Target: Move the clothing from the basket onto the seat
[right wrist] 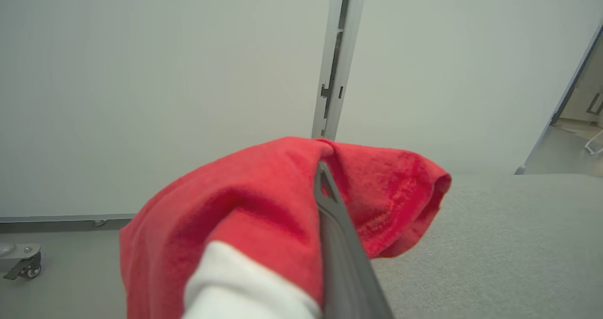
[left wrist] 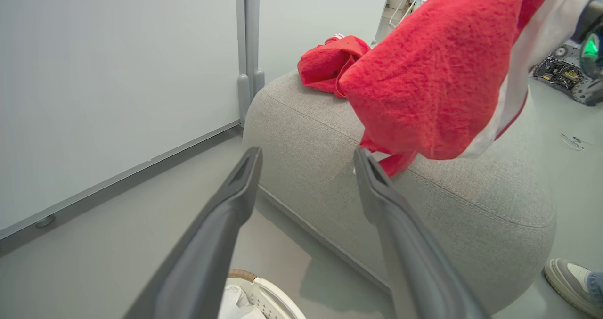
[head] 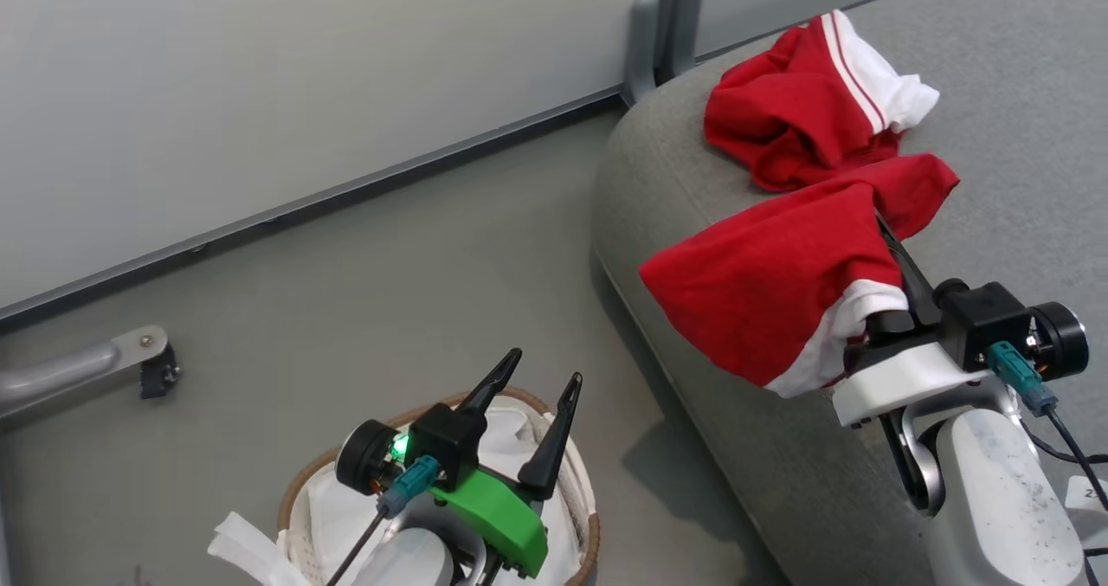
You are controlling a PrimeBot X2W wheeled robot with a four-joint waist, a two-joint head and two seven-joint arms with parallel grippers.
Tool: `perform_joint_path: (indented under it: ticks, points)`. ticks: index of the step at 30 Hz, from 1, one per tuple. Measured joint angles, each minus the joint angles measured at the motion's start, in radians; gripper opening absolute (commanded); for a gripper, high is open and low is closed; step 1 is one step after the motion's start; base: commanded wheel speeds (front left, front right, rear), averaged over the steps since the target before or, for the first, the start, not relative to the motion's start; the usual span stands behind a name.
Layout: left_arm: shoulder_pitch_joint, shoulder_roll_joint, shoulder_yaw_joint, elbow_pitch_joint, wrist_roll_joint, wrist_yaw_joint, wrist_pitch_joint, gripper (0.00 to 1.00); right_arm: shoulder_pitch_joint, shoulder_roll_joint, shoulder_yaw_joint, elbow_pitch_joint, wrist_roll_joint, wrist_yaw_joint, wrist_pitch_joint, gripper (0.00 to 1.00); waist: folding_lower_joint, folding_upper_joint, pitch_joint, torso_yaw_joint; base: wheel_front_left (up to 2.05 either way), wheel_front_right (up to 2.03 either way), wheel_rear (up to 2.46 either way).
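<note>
One garment (head: 796, 119) is lying on the seat (head: 692, 222); your right gripper (right wrist: 324, 177) is clamping a second garment (head: 762, 300), left gripper (head: 545, 366) gaping empty.

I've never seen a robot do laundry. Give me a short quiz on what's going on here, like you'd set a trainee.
1. True or false: the left gripper is shut on a garment.
2. Which gripper holds the red garment with a white panel?
3. Fill in: the striped garment lies on the grey ____.
Key: 1. False: it stands open above the basket. 2. The right gripper. 3. seat.
</note>
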Motion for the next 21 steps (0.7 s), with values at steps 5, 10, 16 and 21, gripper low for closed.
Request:
perform_joint_path:
  ticks: [5, 10, 16, 21]
  points:
    - [-0.016, 0.002, -0.022, 0.002, 0.006, 0.0, 0.0, 1.0, 0.005, 0.0, -0.019, -0.003, 0.006, 0.0, 0.0, 0.0, 0.0, 0.0, 0.033, -0.056, 0.0, 0.0, 0.0]
    - [-0.04, 0.006, -0.039, -0.011, 0.01, 0.0, 0.0, 1.0, 0.001, 0.0, -0.039, -0.002, 0.012, 0.0, 0.0, 0.0, 0.0, 0.0, 0.083, -0.08, 0.0, 0.0, 0.0]
    - [-0.08, 0.02, -0.041, -0.024, 0.028, 0.0, 0.0, 1.0, -0.127, -0.001, -0.091, 0.008, -0.03, 0.0, 0.0, 0.0, 0.0, 0.0, 0.148, -0.074, 0.0, 0.0, 0.0]
    - [-0.13, 0.037, -0.03, -0.038, 0.054, 0.0, 0.0, 1.0, -0.318, -0.089, -0.17, 0.043, -0.053, 0.0, 0.0, 0.0, 0.0, 0.0, 0.218, -0.048, 0.0, 0.0, 0.0]
